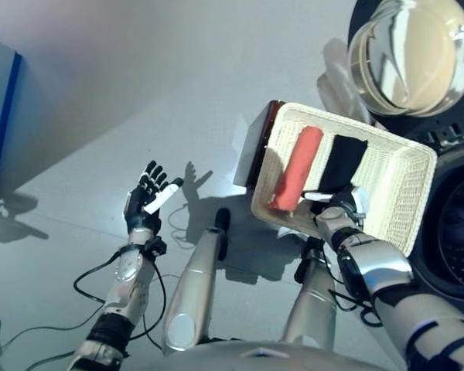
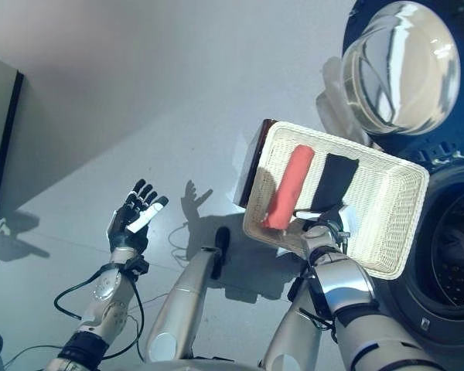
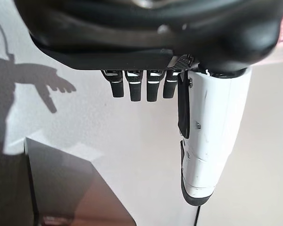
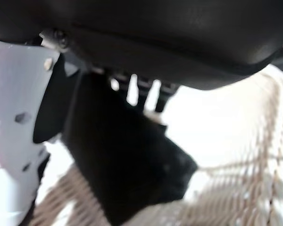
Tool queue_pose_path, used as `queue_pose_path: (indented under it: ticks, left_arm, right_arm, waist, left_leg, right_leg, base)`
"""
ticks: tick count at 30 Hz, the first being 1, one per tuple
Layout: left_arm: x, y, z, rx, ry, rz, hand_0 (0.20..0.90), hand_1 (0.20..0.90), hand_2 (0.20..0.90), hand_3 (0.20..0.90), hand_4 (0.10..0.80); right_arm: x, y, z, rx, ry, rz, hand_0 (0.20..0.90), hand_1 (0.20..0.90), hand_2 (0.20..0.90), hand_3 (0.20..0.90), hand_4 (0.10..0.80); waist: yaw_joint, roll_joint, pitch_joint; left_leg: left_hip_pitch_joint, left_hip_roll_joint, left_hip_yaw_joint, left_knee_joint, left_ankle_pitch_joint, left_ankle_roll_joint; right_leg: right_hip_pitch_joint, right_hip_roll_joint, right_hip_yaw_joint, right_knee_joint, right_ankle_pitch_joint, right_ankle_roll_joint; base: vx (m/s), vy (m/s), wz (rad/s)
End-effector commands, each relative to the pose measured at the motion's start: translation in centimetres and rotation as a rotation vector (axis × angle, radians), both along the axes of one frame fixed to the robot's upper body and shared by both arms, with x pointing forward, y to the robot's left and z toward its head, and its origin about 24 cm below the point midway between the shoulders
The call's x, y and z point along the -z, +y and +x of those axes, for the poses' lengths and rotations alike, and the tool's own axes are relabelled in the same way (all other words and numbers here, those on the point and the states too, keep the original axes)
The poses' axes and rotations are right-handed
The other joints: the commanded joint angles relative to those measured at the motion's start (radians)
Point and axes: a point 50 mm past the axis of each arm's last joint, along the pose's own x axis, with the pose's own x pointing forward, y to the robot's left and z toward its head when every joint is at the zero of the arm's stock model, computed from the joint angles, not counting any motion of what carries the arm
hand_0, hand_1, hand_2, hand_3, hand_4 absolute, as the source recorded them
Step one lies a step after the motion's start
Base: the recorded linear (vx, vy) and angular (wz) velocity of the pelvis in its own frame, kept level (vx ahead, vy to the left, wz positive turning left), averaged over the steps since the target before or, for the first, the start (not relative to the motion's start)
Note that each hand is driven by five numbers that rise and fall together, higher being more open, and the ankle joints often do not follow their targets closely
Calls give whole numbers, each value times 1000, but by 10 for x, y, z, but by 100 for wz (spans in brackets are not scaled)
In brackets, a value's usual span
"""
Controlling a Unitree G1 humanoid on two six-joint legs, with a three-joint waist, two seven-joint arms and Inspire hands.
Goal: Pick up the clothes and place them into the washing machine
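A shallow wicker basket (image 1: pixel 398 189) rests on a low dark brown box (image 1: pixel 267 124) beside the washing machine (image 1: pixel 458 224). A rolled red cloth (image 1: pixel 298 166) and a folded black cloth (image 1: pixel 345 158) lie side by side in it. My right hand (image 1: pixel 342 210) is at the basket's near rim, over the near end of the black cloth. In the right wrist view the black cloth (image 4: pixel 127 160) sits between the white-covered thumb (image 4: pixel 14 117) and the open fingers. My left hand (image 1: pixel 145 197) is open and empty above the floor, well left of the basket.
The washing machine's round glass door (image 1: pixel 414 50) stands open behind the basket, and its dark drum opening (image 2: pixel 452 247) lies to the basket's right. A grey panel with a blue edge (image 1: pixel 0 116) stands at the far left.
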Motion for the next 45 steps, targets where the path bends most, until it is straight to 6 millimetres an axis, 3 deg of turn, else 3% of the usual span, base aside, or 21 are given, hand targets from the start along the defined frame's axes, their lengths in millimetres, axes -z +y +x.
queue_pose_path:
  ticks: [1, 3, 4, 7, 9, 11, 22, 28, 30, 32, 33, 35, 36, 40, 41, 44, 45]
  left_arm:
    - [-33, 18, -1, -16, -162, 67, 900, 900, 900, 900, 800]
    - [-33, 18, -3, -18, -162, 64, 900, 900, 900, 900, 800]
    - [-33, 18, -4, -16, -163, 64, 900, 900, 900, 900, 800]
    - [-35, 19, -5, -13, -172, 63, 900, 900, 900, 900, 800]
    - [-39, 18, -5, -6, -191, 60, 900, 900, 900, 900, 800]
    - [-40, 16, -6, 5, -199, 54, 900, 900, 900, 900, 800]
    - [-41, 16, -8, 37, -207, 57, 900, 900, 900, 900, 800]
    - [-41, 19, -7, 27, -208, 62, 900, 900, 900, 900, 800]
    - [-41, 21, -7, 15, -206, 67, 900, 900, 900, 900, 800]
    - [-40, 30, -7, -36, -202, 72, 900, 900, 900, 900, 800]
    - [-40, 30, -8, -36, -201, 73, 900, 900, 900, 900, 800]
    - [-40, 40, -10, -107, -204, 66, 900, 900, 900, 900, 800]
    - [-40, 40, -10, -107, -203, 68, 900, 900, 900, 900, 800]
    - [-29, 47, -17, -192, -170, 16, 900, 900, 900, 900, 800]
    - [-27, 47, -19, -198, -163, 10, 900, 900, 900, 900, 800]
    - [-27, 47, -20, -204, -168, 4, 900, 900, 900, 900, 800]
    - [-26, 44, -19, -199, -169, -1, 900, 900, 900, 900, 800]
  right_arm:
    - [-4, -27, -9, 49, 60, -94, 900, 900, 900, 900, 800]
    - [-2, -33, -14, 56, 82, -110, 900, 900, 900, 900, 800]
    - [-1, -35, -16, 58, 92, -118, 900, 900, 900, 900, 800]
    - [0, -44, -21, 62, 118, -142, 900, 900, 900, 900, 800]
    - [-1, -50, -23, 54, 133, -168, 645, 645, 645, 645, 618]
    - [-3, -58, -27, 40, 164, -205, 200, 200, 200, 200, 300]
    - [-9, -82, -37, 36, 232, -277, 200, 200, 200, 200, 300]
    - [-7, -91, -45, 144, 149, -178, 200, 200, 200, 200, 300]
    - [-9, -94, -46, 207, 63, -103, 200, 200, 200, 200, 300]
    - [-14, -95, -40, 279, -176, 39, 200, 200, 200, 200, 300]
    - [-13, -94, -41, 279, -176, 40, 200, 200, 200, 200, 300]
    - [-17, -88, -36, 318, -418, 170, 200, 200, 200, 200, 300]
    - [-16, -88, -37, 319, -418, 172, 200, 200, 200, 200, 300]
    - [-18, -70, -39, 351, -804, 457, 200, 200, 200, 200, 300]
    - [-17, -70, -41, 361, -822, 464, 200, 200, 200, 200, 300]
    - [-32, -69, -34, 367, -942, 506, 200, 200, 200, 200, 300]
    - [-47, -70, -30, 359, -1040, 513, 200, 200, 200, 200, 300]
  waist:
    - [32, 31, -28]
    - [35, 37, -28]
    - [37, 41, -31]
    - [38, 54, -31]
    - [40, 63, -34]
    - [42, 73, -37]
    - [53, 89, -65]
    - [47, 84, -71]
    - [40, 79, -74]
    - [14, 64, -73]
    - [15, 63, -74]
    - [-24, 44, -66]
    - [-23, 42, -66]
    - [-87, 17, -45]
    - [-90, 17, -41]
    - [-96, 17, -30]
    - [-107, 17, -23]
  left_leg:
    - [-31, 20, -8, 2, 7, -47]
    - [-46, 20, -8, 23, 0, -45]
    - [-48, 25, -12, 56, -46, -49]
    - [-76, 23, -11, 88, -54, -46]
    - [-98, 22, -10, 102, -55, -46]
    - [-122, 22, -8, 113, -53, -45]
    - [-147, 15, -17, 138, -57, -41]
    - [-145, 21, -18, 162, -72, -41]
    - [-141, 26, -16, 158, -72, -43]
    - [-132, 40, -10, 144, -69, -45]
    - [-131, 40, -9, 144, -68, -45]
    - [-125, 59, -1, 130, -64, -53]
    - [-124, 60, 0, 129, -64, -53]
    - [-109, 98, 8, 122, -65, -71]
    - [-104, 106, 11, 123, -66, -73]
    - [-95, 124, 19, 115, -66, -77]
    - [-88, 133, 24, 101, -62, -80]
  right_leg:
    - [-34, 0, 55, 164, -87, -37]
    - [-62, 0, 63, 200, -100, -42]
    - [-70, 4, 74, 238, -145, -37]
    - [-110, 3, 87, 284, -161, -41]
    - [-137, 0, 93, 305, -167, -42]
    - [-167, -3, 103, 328, -171, -42]
    - [-210, -13, 120, 388, -197, -44]
    - [-213, -15, 122, 411, -212, -48]
    - [-213, -11, 123, 406, -211, -48]
    - [-216, 5, 128, 395, -206, -50]
    - [-217, 5, 129, 395, -206, -50]
    - [-224, 26, 139, 388, -205, -56]
    - [-224, 26, 140, 388, -205, -56]
    - [-221, 59, 138, 371, -204, -69]
    - [-218, 64, 135, 363, -201, -69]
    - [-213, 82, 130, 346, -197, -68]
    - [-213, 91, 129, 331, -194, -66]
  base:
    - [-22, 23, 18]
    - [24, 12, 9]
    - [66, -5, -6]
    - [-11, -6, -10]
    - [-46, -7, -2]
    - [-37, 3, 7]
    - [-13, -13, 5]
    - [5, -12, 1]
    - [0, 0, 0]
    - [2, -2, -2]
    - [-3, -1, -7]
    - [-1, -8, -17]
    - [-3, -15, -21]
    - [-13, -33, -27]
    - [-15, -36, -39]
    - [-14, -51, -45]
    - [-13, -61, -28]
